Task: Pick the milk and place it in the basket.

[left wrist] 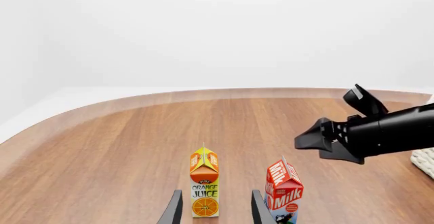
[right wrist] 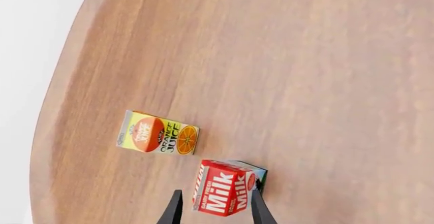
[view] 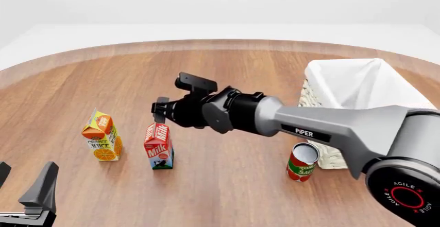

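While the left hand (view: 24, 188) waits spread open at the near edge, the small red-topped gable milk carton (view: 158, 147) stands upright on the brown wooden desk (view: 227, 83); right hand (view: 165, 103) hovers above, unclenched, grasping nothing; cream wicker basket (view: 357, 85) sits beyond.

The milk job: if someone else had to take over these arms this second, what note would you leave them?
Right end effector: open, hovering just above the milk, fingers either side of its red top in the right wrist view. Not gripping.
Left end effector: open, holding nothing, low at the near left of the table, pointing toward the juice.
Milk: upright on the table, right of the juice.
Basket: far right, no carton visible inside; a tomato can stands in front of it.
Done: right arm lined up over the milk.
Left: lower, close, lift, carry to the basket, release.
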### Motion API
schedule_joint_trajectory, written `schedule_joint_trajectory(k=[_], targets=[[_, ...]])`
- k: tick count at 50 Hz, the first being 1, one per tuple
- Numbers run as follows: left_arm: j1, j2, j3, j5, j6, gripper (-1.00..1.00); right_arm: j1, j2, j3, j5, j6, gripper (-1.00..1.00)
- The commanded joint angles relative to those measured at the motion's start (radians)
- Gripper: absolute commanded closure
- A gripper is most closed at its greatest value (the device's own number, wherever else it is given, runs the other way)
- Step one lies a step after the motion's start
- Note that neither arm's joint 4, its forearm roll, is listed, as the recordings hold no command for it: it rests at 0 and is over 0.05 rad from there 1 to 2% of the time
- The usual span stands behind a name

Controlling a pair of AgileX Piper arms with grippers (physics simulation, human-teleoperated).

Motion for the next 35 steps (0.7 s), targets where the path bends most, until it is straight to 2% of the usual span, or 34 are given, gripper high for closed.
schedule_joint_trajectory(k=[1,35], targets=[[0.000,0.000,0.000,0.000,0.000,-1.00,0.004,0.019,-0.011,-0.003,0.006,-1.00],[0.000,0.000,0.000,0.000,0.000,-1.00,0.018,0.058,-0.040,-0.002,0.021,-1.00]])
